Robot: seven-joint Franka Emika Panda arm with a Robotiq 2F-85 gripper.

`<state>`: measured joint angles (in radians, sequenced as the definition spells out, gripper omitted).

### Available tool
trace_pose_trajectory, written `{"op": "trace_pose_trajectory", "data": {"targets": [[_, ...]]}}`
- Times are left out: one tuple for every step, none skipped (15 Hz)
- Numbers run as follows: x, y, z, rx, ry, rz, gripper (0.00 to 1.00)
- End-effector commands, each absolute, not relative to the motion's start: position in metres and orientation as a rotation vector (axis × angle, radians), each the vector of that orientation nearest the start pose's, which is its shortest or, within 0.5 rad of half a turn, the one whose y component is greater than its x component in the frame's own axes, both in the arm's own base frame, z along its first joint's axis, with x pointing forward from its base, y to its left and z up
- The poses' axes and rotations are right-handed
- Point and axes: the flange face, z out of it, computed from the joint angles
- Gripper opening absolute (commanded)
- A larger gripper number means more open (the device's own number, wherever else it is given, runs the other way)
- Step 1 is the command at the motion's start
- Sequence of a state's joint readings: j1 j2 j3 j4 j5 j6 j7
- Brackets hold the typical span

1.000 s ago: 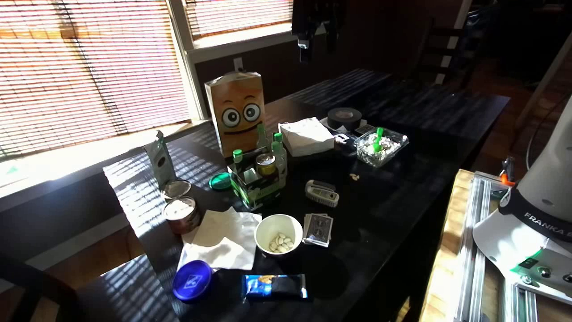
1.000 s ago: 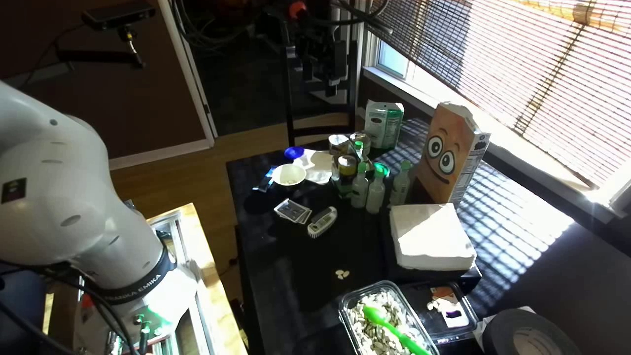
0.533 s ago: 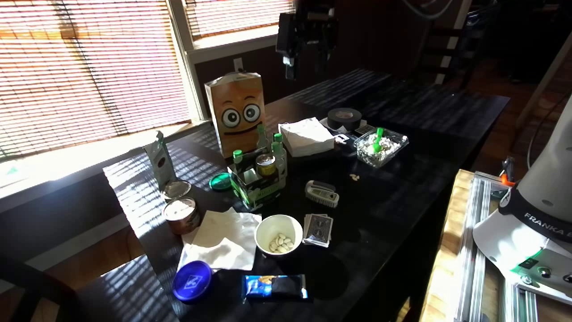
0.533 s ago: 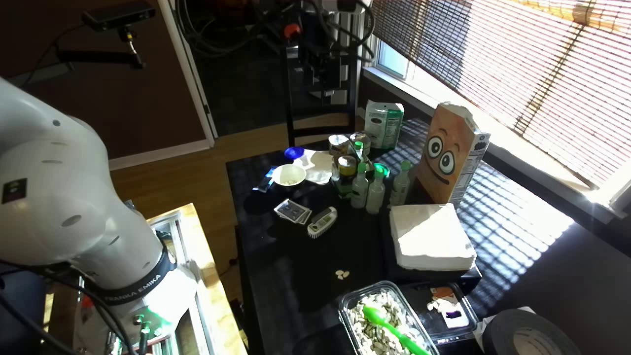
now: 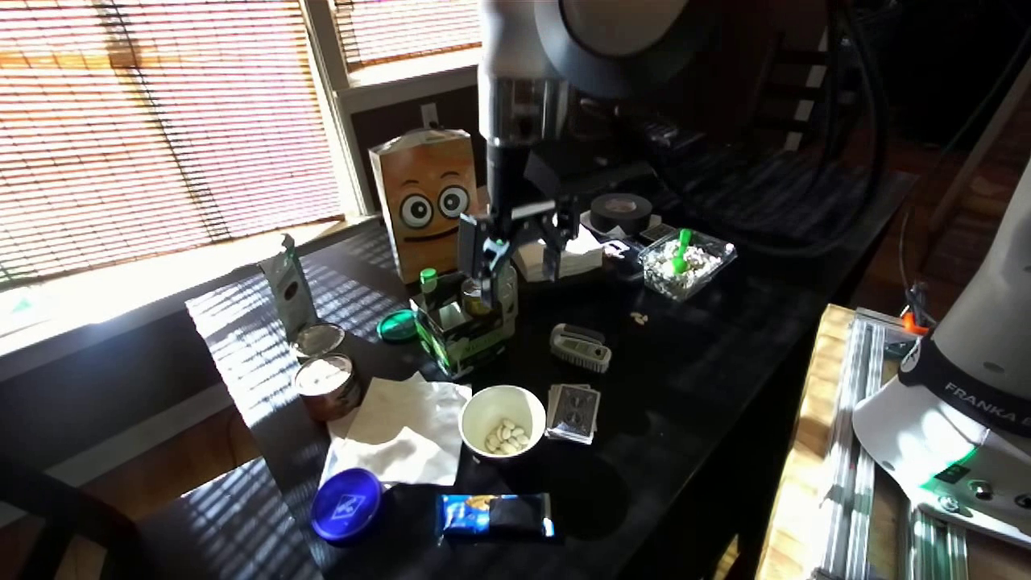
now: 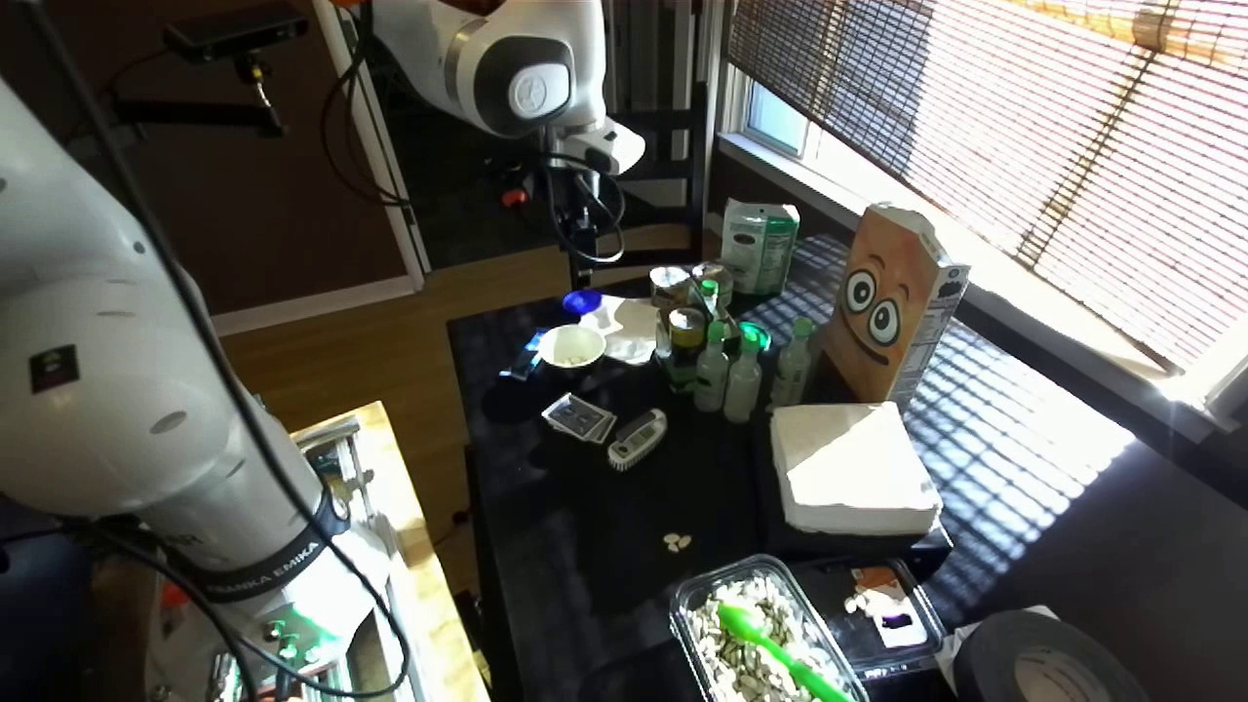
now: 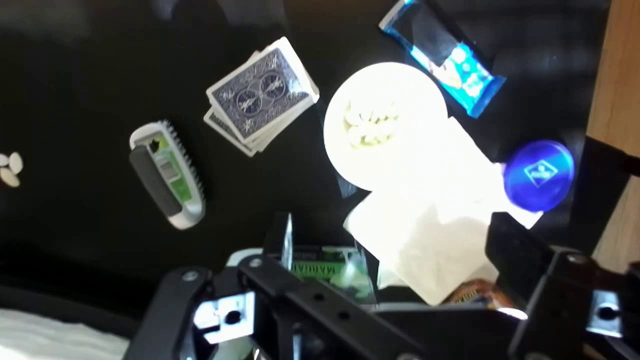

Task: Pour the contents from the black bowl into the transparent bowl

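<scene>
Your wrist view shows the black two-fingered gripper [image 7: 395, 240] spread wide, holding nothing. Glare there bleaches the small round bowl with a cream-white inside [image 7: 410, 105], upright on the dark table [image 7: 265, 185], while in an exterior view you see the pale oval pieces [image 5: 507, 439] in it distinctly. Both exterior views, unlike the wrist's, show you the clear round-cornered plastic container [image 6: 814, 624], well apart from the bowl.
</scene>
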<state>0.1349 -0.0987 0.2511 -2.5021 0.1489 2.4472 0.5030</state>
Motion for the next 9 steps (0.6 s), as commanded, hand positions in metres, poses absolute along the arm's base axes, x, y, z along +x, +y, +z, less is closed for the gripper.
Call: {"op": "trace_pose_trajectory", "data": {"targets": [[0.408, 0.181, 0.253, -3.065, 0.296, 0.159, 1.0], [0.402, 0.175, 0.237, -3.079, 0.289, 0.206, 1.0], [0.398, 0.165, 0.223, -3.072, 0.278, 0.259, 1.0], [0.401, 0.177, 0.245, -3.083, 0.295, 0.207, 1.0], [0.397, 0.171, 0.232, -3.087, 0.287, 0.245, 1.0], [0.396, 0.166, 0.223, -3.088, 0.286, 0.266, 1.0], [0.397, 0.164, 0.22, -3.088, 0.286, 0.276, 1.0], [0.397, 0.163, 0.219, -3.088, 0.286, 0.278, 1.0], [0.399, 0.163, 0.215, -3.109, 0.238, 0.168, 1.0]]}}
